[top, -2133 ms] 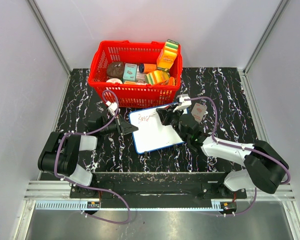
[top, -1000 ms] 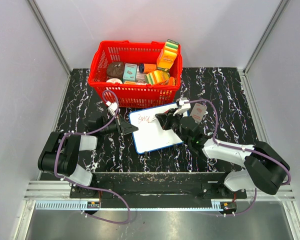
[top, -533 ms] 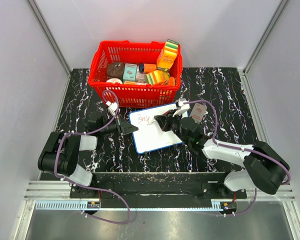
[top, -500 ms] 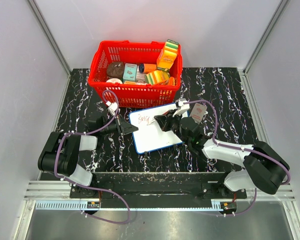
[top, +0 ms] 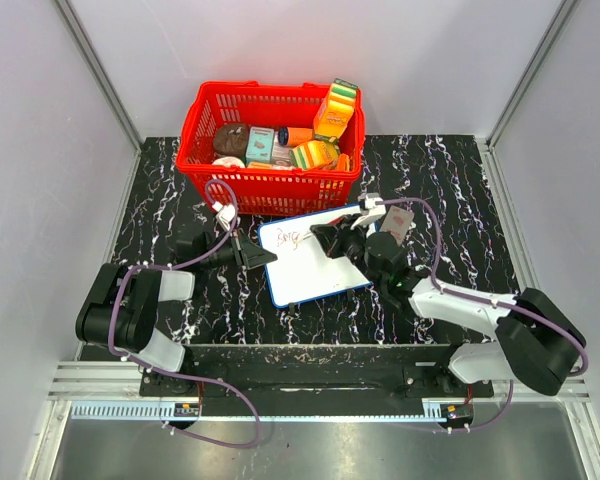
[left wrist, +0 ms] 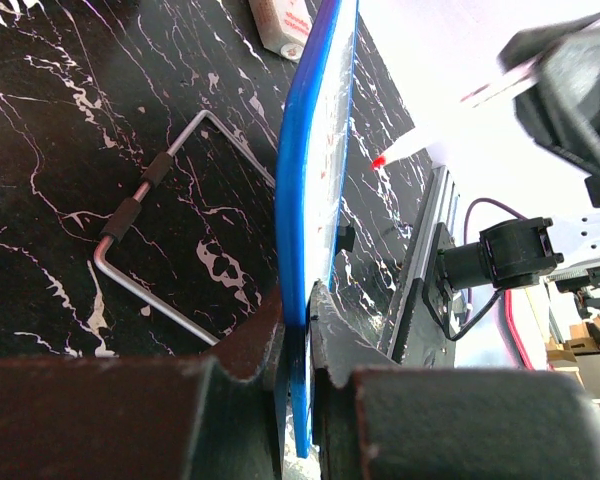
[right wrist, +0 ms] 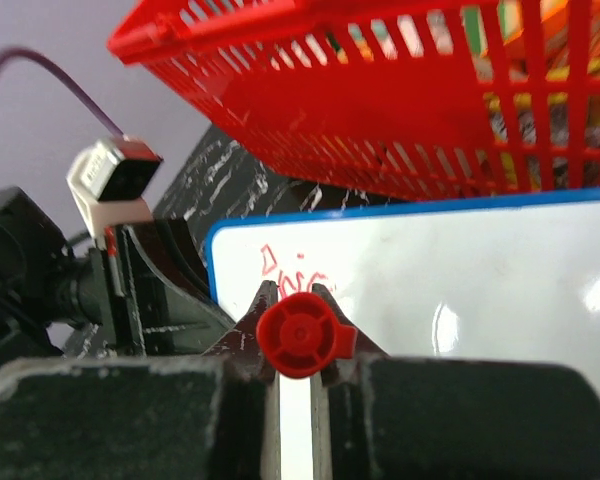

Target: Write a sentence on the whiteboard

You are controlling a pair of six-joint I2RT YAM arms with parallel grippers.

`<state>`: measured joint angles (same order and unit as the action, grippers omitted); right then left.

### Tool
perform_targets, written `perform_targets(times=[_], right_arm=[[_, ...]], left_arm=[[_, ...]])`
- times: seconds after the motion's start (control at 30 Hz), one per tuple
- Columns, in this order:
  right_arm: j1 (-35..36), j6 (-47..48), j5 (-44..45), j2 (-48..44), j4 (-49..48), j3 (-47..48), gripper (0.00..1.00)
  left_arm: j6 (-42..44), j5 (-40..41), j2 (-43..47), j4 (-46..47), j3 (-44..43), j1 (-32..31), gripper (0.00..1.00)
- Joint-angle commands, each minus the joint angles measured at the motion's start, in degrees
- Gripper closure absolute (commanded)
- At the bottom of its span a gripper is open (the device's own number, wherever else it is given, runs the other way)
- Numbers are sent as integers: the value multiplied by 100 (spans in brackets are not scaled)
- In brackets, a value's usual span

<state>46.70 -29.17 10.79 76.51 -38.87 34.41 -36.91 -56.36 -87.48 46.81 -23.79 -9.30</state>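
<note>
**A:** Top view first. What are we counting?

**B:** One board (top: 315,265), one basket (top: 270,190) and two arms, all on one black marbled table (top: 460,190). The board is leaning just near of the basket, between the two claws.

**A:** How are the arms posing?

**B:** The left arm (top: 130,310) is folding low at the near left. Its left claw (top: 268,258) is reaching right and pinching the board's left edge. The right arm (top: 460,300) is stretching from the near right toward the far left. The right claw (top: 323,236) is hanging over the board's far half, jaws together.

**A:** Any writing?

**B:** One red word (top: 291,239) is sitting at the board's far-left corner, too scrawled to read. Several packs are filling the basket, their labels too small to read.

**A:** Left wrist?

**B:** Both fingers (left wrist: 250,345) are clamping the blue frame, and the board is running away edge-on. One marker (left wrist: 395,152) is pointing its red tip at the board's face. Whether it is touching, I cannot tell. One bent metal rod (left wrist: 150,235) is lying on the table beside the board.

**A:** Right wrist?

**B:** The jaws are squeezing the marker, whose round red end is facing the camera. Beyond it a few red letters are showing on the board, partly hidden and unreadable. The basket is standing just behind.
</note>
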Motion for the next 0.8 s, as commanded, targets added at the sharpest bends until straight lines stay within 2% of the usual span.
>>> perform_targets(times=[0.0,0.37,0.77], right_arm=[[-257,-142,-6,-408,-314,74,100],[-398,526,178,-304,248,610,100],[-398,711,249,83,293,909,100]], left_arm=[[588,336,12,-102,-99,-81,100],[579,336,12,-102,-91,-81,100],[588,336,12,-110,-91,-90,100]])
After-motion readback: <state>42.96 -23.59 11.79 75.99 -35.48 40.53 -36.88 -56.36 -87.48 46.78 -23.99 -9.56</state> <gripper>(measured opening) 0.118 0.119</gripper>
